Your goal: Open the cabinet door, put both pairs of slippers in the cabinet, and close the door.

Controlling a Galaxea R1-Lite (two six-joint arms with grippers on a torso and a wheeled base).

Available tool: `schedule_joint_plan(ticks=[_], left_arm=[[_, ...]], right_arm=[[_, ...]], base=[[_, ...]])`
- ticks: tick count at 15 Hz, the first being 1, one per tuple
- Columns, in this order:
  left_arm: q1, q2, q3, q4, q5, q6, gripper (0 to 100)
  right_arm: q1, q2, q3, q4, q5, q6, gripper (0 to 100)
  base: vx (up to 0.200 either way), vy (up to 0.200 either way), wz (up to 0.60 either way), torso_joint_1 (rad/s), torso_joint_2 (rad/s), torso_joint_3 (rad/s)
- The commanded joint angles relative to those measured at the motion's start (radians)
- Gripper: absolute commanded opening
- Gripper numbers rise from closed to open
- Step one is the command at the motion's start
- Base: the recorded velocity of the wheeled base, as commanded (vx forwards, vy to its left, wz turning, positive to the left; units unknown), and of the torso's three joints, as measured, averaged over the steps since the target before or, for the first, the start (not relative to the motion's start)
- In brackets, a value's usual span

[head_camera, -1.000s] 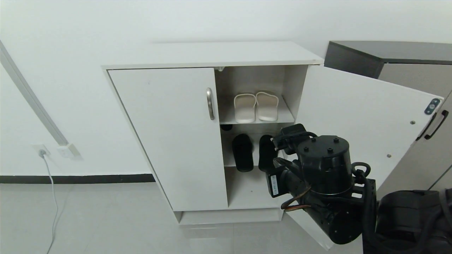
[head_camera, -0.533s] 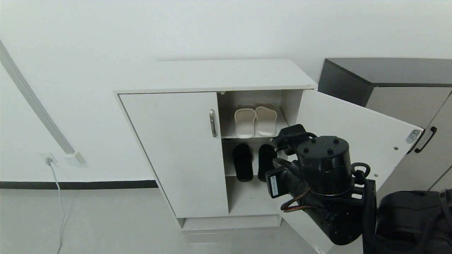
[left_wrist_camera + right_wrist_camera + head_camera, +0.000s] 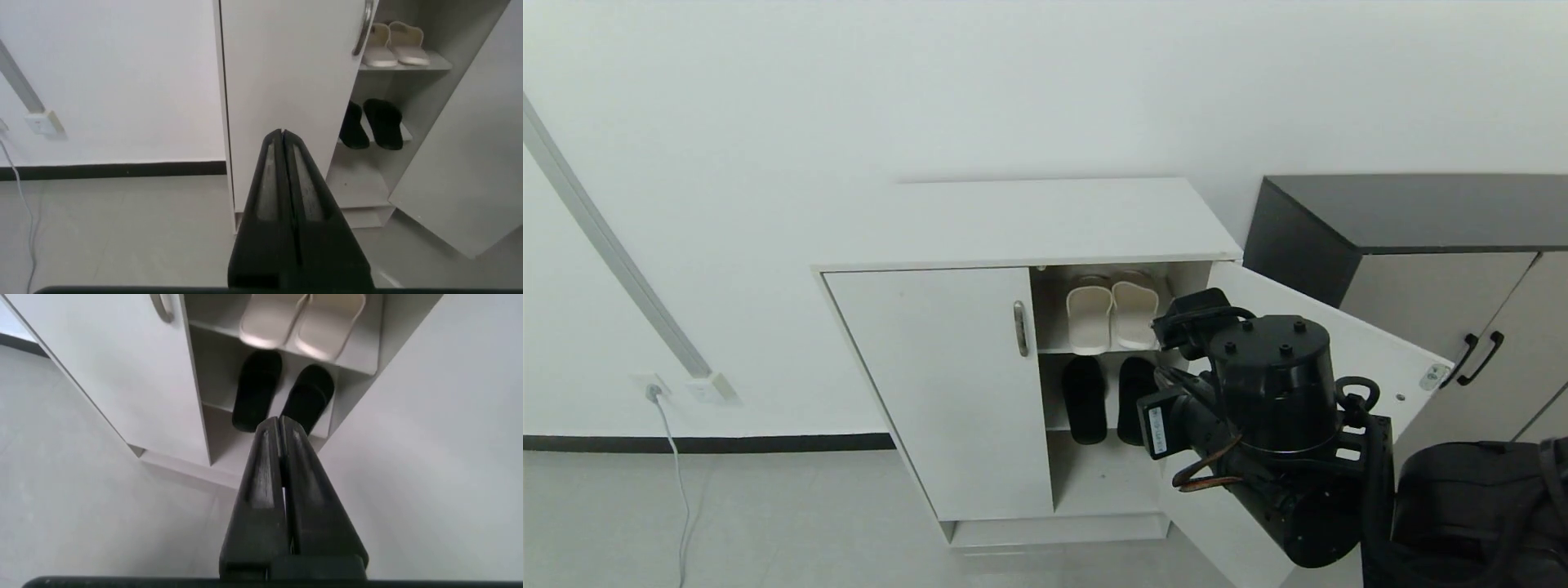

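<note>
White two-door cabinet [image 3: 1054, 220] is standing against the white wall on the pale tiled floor [image 3: 768, 523].

Its left door [image 3: 939, 384] is sitting closed, with a metal bar handle [image 3: 1019, 328] at its right edge. Its right door [image 3: 1372, 355] is hanging swung out toward the near right.

In the open right compartment a pair of cream slippers [image 3: 1092, 318] is lying side by side on the upper shelf. A pair of black slippers [image 3: 1085, 396] is lying on the shelf below.

The black right arm [image 3: 1266, 384] is hanging near right, in front of the open door. It is covering the compartment's right edge and part of the right black slipper.

Right jaws are pressing together and gripping nothing, pointing toward the black slippers. Left jaws are likewise closed and empty, facing the closed left door.

Surroundings:
- A dark grey cabinet [image 3: 1405, 204] with black handles [image 3: 1482, 358] is standing just right of the open door.
- Far left, a wall socket [image 3: 652, 388] is feeding a grey cable [image 3: 682, 482] down to the floor.
- A grey conduit [image 3: 605, 237] is slanting across the wall above the socket.
- A black skirting strip [image 3: 703, 443] is running along the wall's foot.
</note>
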Motion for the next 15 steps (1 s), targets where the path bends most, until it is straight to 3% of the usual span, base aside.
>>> schedule_joint_plan(ticks=[1,11,15], left_arm=[[0.001,0.001,0.000,0.000,0.001,0.000,0],[0.001,0.001,0.000,0.000,0.001,0.000,0],[0.000,0.001,0.000,0.000,0.001,0.000,0]], right_arm=[[0.000,0.001,0.000,-0.001,0.000,0.000,0],[-0.001,0.001,0.009,-0.005,0.008,0.003,0],[-0.004,0.001,0.014,-0.016,0.009,0.001,0]], base=[[0.000,0.000,0.00,0.217,-0.52,-0.305],[0.000,0.000,0.00,0.246,-0.57,-0.325],[0.000,0.000,0.00,0.106,-0.24,-0.127]])
